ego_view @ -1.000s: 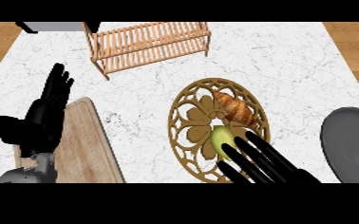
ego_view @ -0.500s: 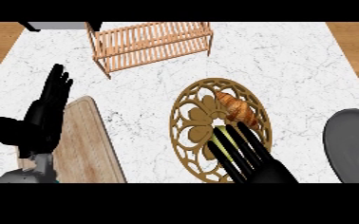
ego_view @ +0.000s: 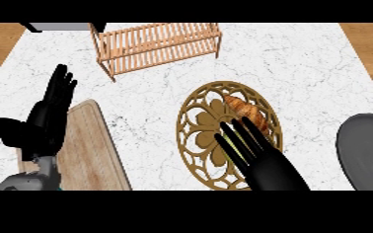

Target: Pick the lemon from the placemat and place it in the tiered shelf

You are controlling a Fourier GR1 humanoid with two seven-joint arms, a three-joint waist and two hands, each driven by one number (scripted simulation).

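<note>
Barely started: right hand point(ego_view: 268, 167), fingers straight, covers the yellow lemon point(ego_view: 226, 137) on the round openwork placemat point(ego_view: 191, 128); wooden slatted shelf point(ego_view: 157, 42) is empty.

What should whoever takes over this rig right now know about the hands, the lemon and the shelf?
Left hand: open, resting at the left beside the board, holding nothing.
Right hand: open, fingers straight over the lemon.
Lemon: on the placemat, mostly hidden under those fingers, next to a croissant.
Shelf: at the back of the counter, left of the placemat.
Done: nothing; lemon not yet gripped.
Left: close on the lemon, lift it, carry it to the shelf, release.
</note>
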